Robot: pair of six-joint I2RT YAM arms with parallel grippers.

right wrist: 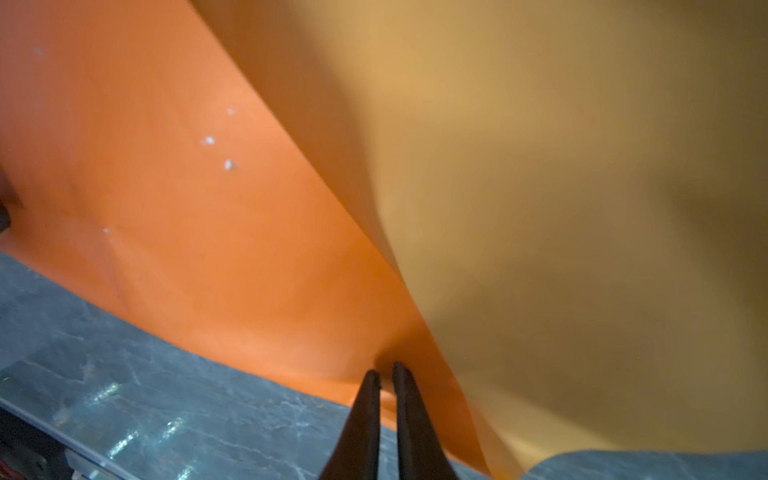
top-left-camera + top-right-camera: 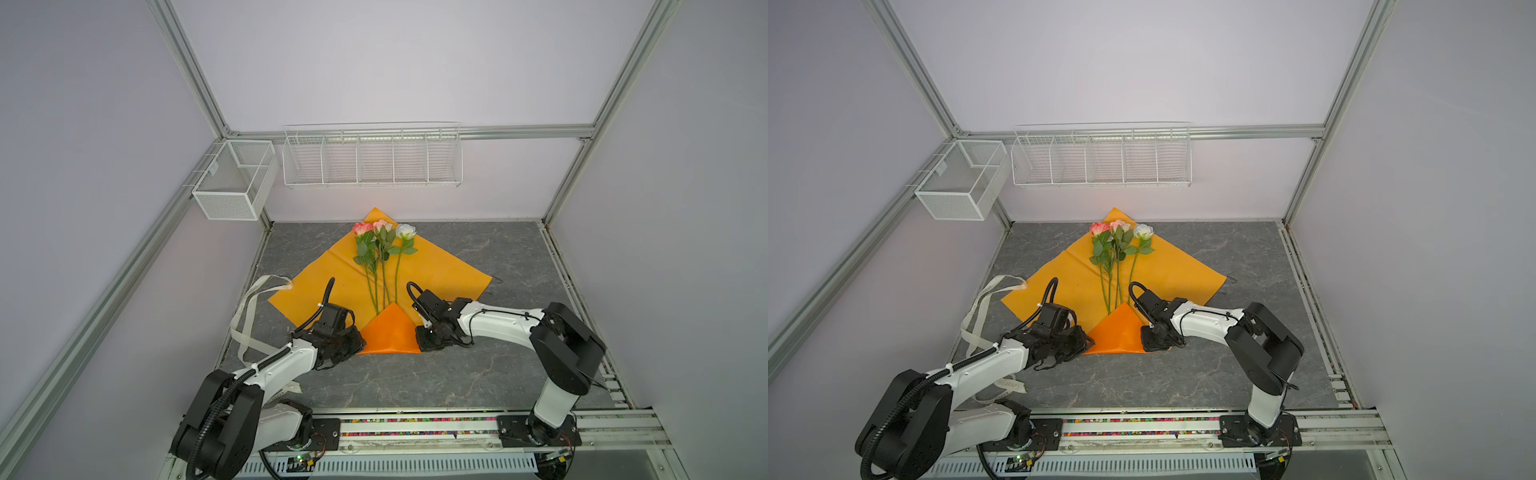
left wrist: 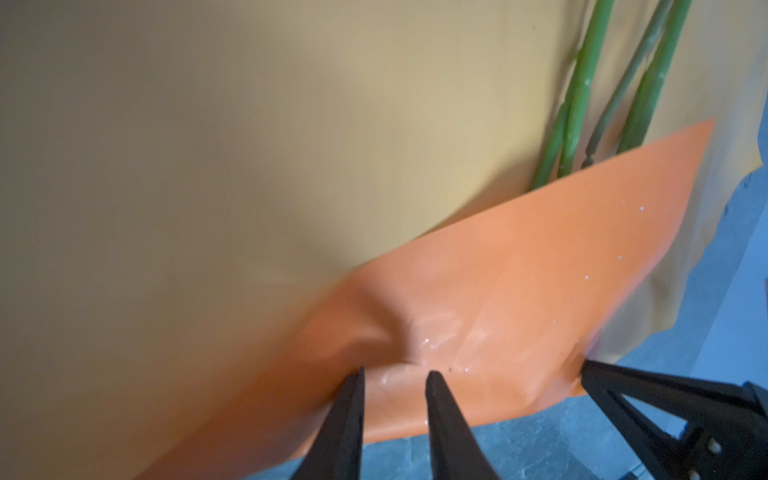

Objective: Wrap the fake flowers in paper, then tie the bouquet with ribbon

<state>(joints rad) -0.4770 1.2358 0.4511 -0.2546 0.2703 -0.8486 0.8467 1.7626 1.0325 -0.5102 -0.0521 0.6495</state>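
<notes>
The right gripper is pinched nearly closed on the folded-up near corner of the orange wrapping paper, while the left gripper, jaws a little apart, straddles that fold's opposite edge. The fake flowers lie on the flat sheet, stem ends tucked under the fold.

Both top views: bright, even, diffuse light; pale walls near washed out; only soft shadows beneath arms on tabletop. Sharp focus throughout. Wide-angle bend bows frame posts toward edges. Wrist views dimmer, very close: orange paper mostly smeared blur, far sheet dull and shaded, few glare specks on fold. Stems soft. Right wrist view: streaky reflections on tabletop.
</notes>
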